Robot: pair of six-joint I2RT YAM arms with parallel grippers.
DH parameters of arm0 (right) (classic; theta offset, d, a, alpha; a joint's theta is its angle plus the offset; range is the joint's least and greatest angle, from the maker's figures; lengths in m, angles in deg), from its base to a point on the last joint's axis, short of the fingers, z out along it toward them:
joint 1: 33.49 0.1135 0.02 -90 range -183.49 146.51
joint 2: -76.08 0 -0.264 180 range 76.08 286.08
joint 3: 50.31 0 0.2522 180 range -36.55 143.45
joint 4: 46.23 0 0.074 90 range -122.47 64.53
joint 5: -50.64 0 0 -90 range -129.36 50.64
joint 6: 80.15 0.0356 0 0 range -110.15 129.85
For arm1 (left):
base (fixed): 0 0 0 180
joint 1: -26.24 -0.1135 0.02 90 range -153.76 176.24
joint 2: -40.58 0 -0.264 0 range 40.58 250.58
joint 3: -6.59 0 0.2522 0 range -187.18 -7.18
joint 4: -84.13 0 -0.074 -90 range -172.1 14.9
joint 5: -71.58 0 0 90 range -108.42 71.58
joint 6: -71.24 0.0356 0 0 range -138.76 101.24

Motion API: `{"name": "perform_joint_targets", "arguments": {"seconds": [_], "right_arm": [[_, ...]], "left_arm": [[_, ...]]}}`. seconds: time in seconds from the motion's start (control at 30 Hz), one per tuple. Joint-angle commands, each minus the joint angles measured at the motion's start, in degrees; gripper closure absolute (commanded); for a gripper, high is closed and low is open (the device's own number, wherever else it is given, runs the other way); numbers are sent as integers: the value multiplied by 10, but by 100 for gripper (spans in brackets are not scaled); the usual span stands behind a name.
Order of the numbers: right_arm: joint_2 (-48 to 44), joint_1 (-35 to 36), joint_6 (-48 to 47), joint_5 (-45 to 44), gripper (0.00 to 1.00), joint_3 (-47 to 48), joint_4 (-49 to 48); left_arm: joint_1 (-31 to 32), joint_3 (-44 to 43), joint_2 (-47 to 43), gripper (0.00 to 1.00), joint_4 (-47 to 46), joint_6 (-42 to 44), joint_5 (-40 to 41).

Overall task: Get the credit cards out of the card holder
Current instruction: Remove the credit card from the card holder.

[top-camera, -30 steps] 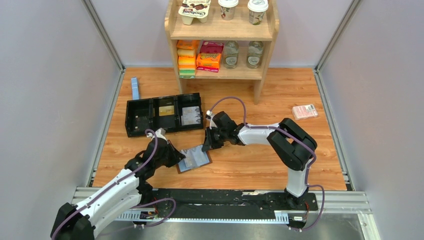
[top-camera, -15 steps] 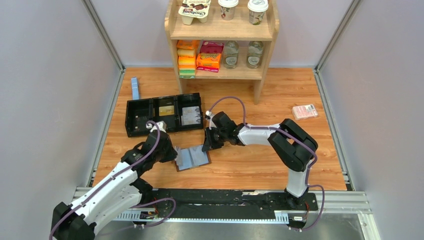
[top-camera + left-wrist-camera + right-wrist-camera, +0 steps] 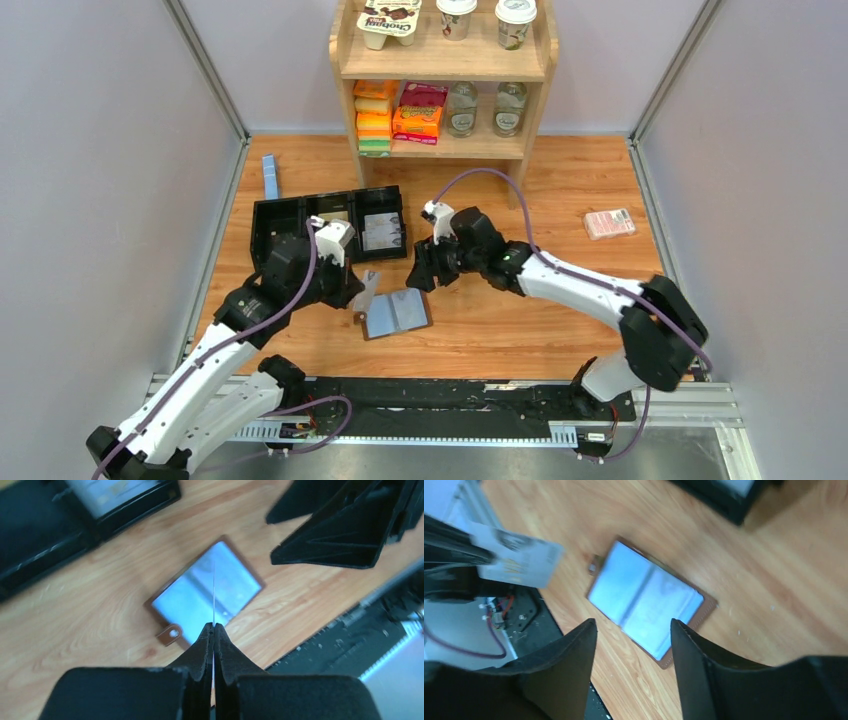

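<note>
— Where do you look from?
— One eye hangs high behind my bases, facing down and forward over the whole table [image 3: 520, 330], as far as the shelf [image 3: 445, 70]. One rides my left gripper [image 3: 213, 627], looking down past its fingertips, close over the wood. One rides my right gripper [image 3: 633, 623], equally close, tilted towards my near left.
— What do they share?
— All three hold the card holder [image 3: 397, 313]. The left wrist sees my right fingers; the right wrist sees the credit card [image 3: 519, 555] in my left.
</note>
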Motion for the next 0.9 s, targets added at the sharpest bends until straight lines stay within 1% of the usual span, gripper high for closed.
{"name": "perform_joint_targets", "arguments": {"seconds": [0.0,0.03,0.17,0.23,0.37,0.5,0.53,0.57,0.7,0.83,0.87], "right_arm": [[-107,0,-97,46,37,-12,-43],[-122,1,-111,52,35,-13,-44],[-183,0,-173,128,29,-2,-32],[-195,0,-200,158,29,16,-6],[-196,7,-225,211,32,53,20],[-189,19,-235,240,35,75,31],[-186,20,-238,241,38,80,35],[-182,21,-239,246,42,84,37],[-163,24,-244,260,64,101,48],[-143,27,-250,269,78,119,71],[-137,27,-252,272,83,123,75]], "left_arm": [[2,-59,-3,100,-7,159,-179],[2,-75,0,100,-2,171,-221],[2,-124,18,100,34,240,-282],[2,-154,36,100,58,280,-303],[2,-209,74,100,106,327,-339],[2,-249,116,100,139,350,-362],[2,-258,119,100,141,353,-374],[2,-265,127,100,142,356,-378],[2,-274,138,100,142,368,-385],[2,-283,138,100,136,377,-390],[2,-283,138,100,134,378,-391]]}}
